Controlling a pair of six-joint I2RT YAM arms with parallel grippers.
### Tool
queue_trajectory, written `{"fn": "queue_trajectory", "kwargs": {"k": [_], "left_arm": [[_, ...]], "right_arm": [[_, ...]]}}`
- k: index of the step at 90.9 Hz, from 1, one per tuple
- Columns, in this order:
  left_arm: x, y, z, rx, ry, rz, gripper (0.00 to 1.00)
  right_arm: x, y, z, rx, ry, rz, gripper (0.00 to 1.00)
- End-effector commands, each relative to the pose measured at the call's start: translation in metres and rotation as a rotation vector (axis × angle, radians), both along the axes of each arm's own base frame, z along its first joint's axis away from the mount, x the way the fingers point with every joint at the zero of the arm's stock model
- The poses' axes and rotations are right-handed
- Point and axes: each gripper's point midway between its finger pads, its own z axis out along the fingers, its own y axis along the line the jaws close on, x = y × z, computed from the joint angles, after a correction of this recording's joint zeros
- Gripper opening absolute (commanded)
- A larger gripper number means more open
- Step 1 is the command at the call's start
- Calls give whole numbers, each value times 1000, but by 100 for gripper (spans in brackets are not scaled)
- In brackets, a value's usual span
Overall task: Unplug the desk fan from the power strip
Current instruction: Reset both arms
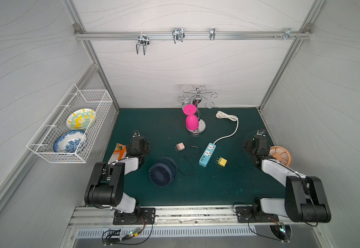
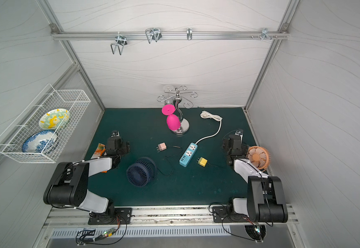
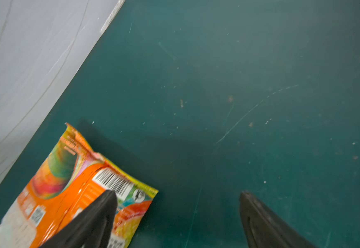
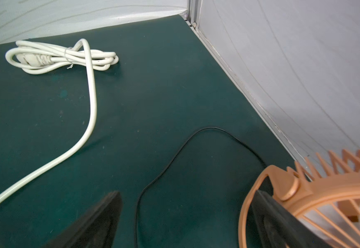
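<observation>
**Currently: both grippers spread wide, power strip lying mid-mat**

Left gripper point(image 3: 177, 194): fingers point(image 3: 97, 219) stand wide apart with nothing between them. One fingertip hangs over the barcode corner of an orange snack packet point(image 3: 67, 193); the wrist view does not show whether they touch. The packet lies flat at the mat's edge beside the side wall.

Right gripper point(image 4: 186, 193): jaws likewise wide and empty. One finger sits just beside the frame of the orange desk fan point(image 4: 303, 193), which stands against the side wall. A thin black cable point(image 4: 174, 158) loops across the green mat point(image 4: 153, 85) between the fingers.

Power strip point(image 1: 207, 155): light blue, flat on the mat, roughly midway between the two arms and well apart from both grippers. Its thick white cord point(image 1: 230, 133) runs towards the back wall and ends in a tied bundle. A yellow plug adapter point(image 1: 221, 161) lies just beside the strip's port end, prongs towards it. A pink plug adapter point(image 1: 180, 147) lies on the other side, apart, near a navy desk fan point(image 1: 163, 172).
</observation>
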Motion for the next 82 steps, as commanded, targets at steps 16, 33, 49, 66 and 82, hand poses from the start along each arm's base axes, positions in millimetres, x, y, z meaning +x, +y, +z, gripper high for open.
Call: {"fn": "queue_trajectory", "kwargs": {"k": [16, 33, 49, 66, 82], "left_arm": [[15, -18, 30, -26, -248, -124, 93], [17, -24, 30, -29, -264, -161, 93], [18, -24, 29, -28, -261, -159, 100], [17, -24, 30, -29, -265, -162, 100], [18, -24, 30, -29, -266, -161, 100]], "right_arm": [[17, 17, 4, 6, -225, 106, 99], [23, 33, -17, 9, -187, 209, 99], [33, 38, -18, 19, -149, 237, 99], [33, 37, -18, 24, -141, 237, 99], [33, 38, -18, 26, -140, 239, 99]]}}
